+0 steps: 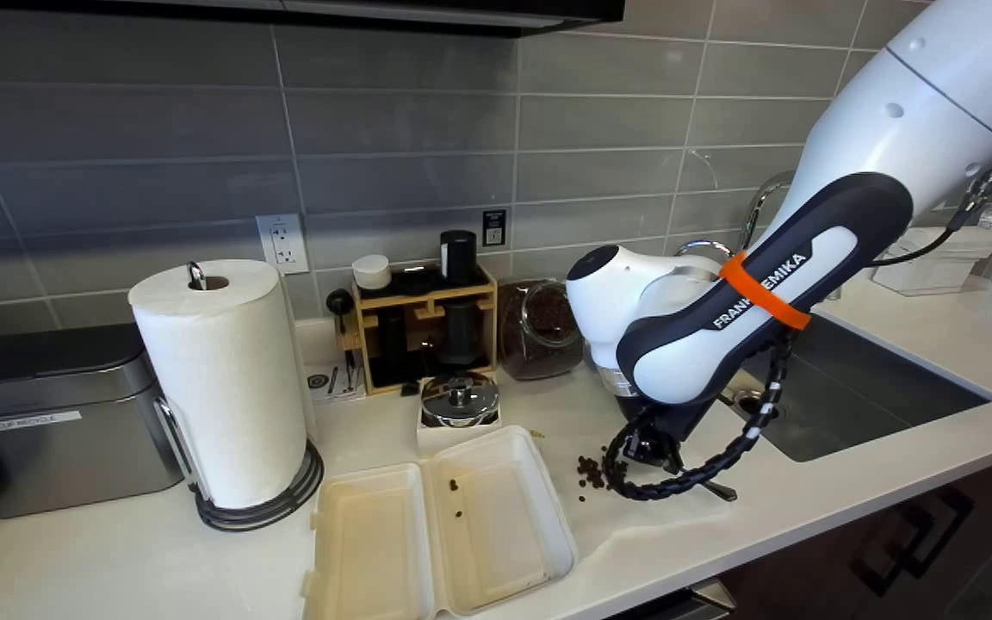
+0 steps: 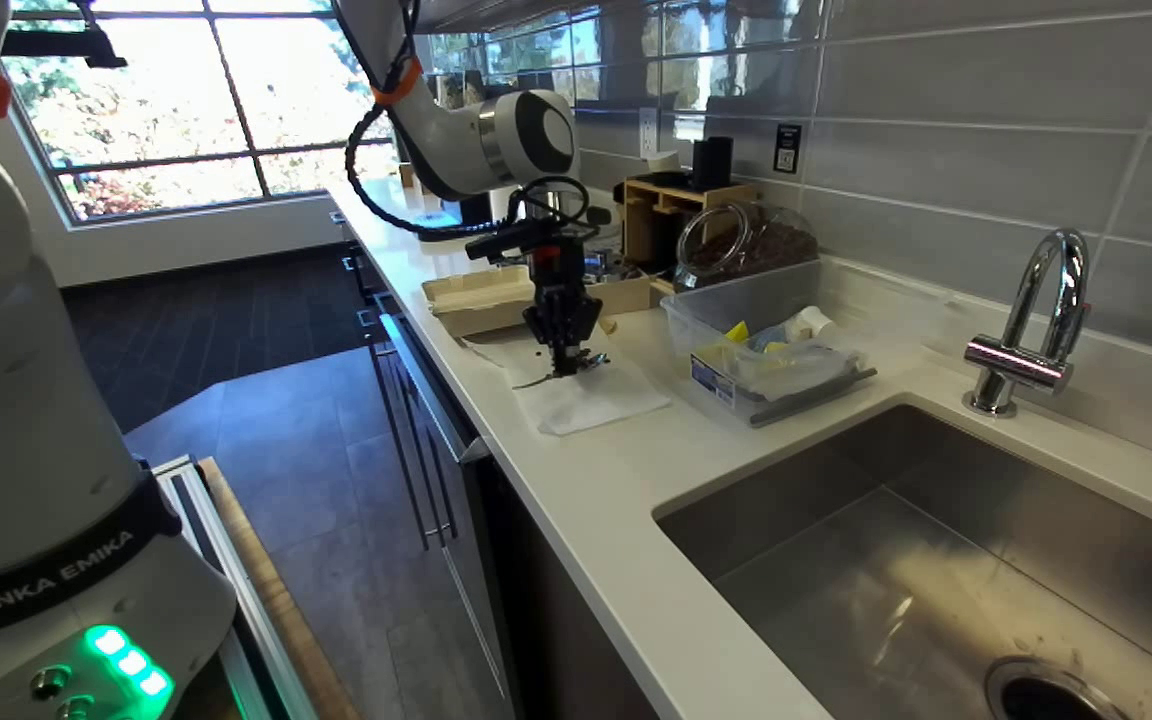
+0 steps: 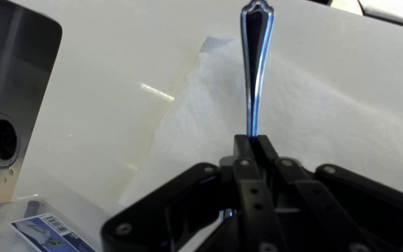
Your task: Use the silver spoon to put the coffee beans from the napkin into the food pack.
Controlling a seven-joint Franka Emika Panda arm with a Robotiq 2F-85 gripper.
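Silver spoon [image 3: 255, 68] over white napkin [image 3: 194, 122]

In an exterior view the white robot arm [image 1: 840, 202] with black side covers slants down from the upper right corner, an orange band [image 1: 763, 291] around it and a black segmented cable [image 1: 769, 401] looping beneath. In an exterior view the white rounded base [image 2: 31, 410] fills the left side, while the black two-fingered hand [image 2: 568, 366] points downward near the centre. In the wrist view its fingers [image 3: 242, 145] stand pinched almost together.

The beans [image 1: 591, 470] are brown, the napkin [image 3: 303, 112] white
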